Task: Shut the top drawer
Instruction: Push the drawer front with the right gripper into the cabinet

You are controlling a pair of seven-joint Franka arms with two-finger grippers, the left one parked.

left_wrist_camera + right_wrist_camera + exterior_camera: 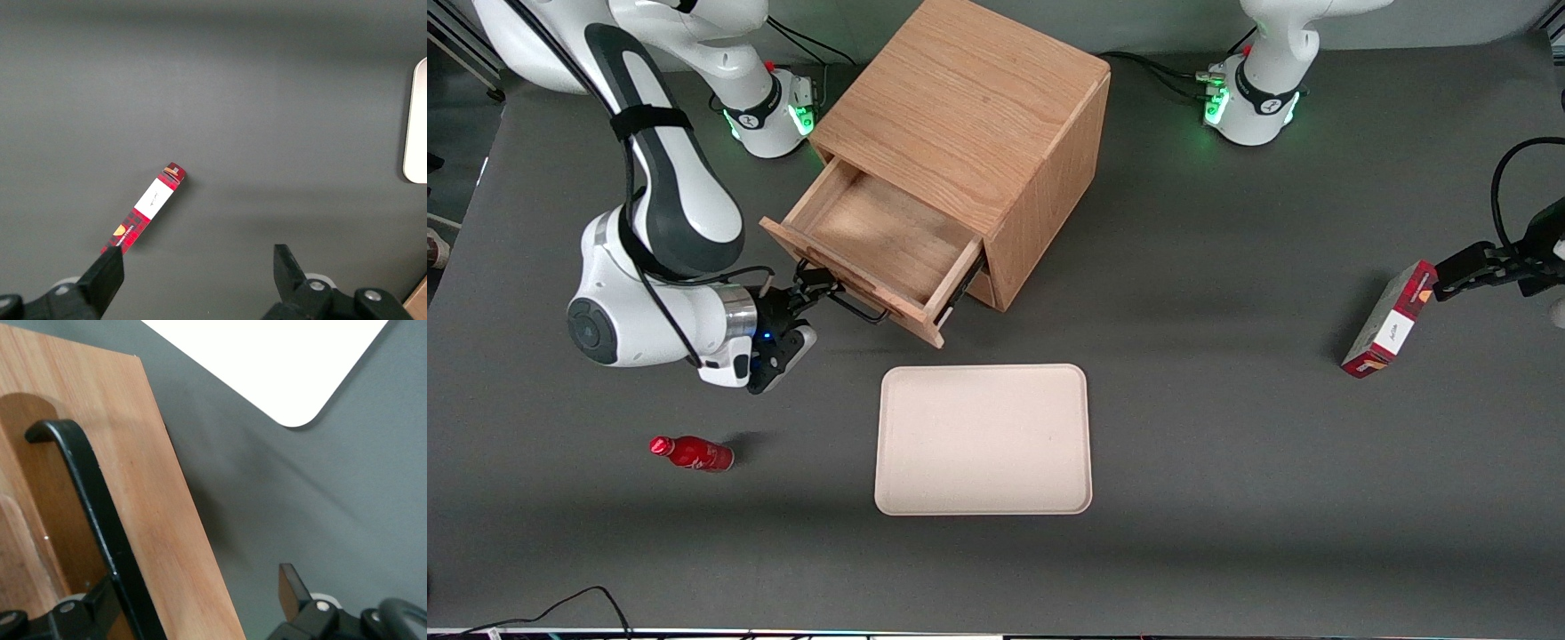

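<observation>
Right now the top drawer [876,236] stands pulled well out of the wooden cabinet [969,133], its bare inside open to view. At its flat front, the pincer [811,283] is up against the end of the thin black wire handle [860,310] toward the working arm's end of the bench [1227,427]. From the wrist, the fingers [292,589] are spread apart: one lies against the handle bar [93,500] by the oak front [160,513], the other hangs free over grey bench [333,520], gripping nothing. Nearer the front camera than the drawer lies a pale tray [983,439]. A red bottle [692,452] lies on its side nearer the camera than the pincer, and a red carton [1390,320] sits toward the parked arm's end
</observation>
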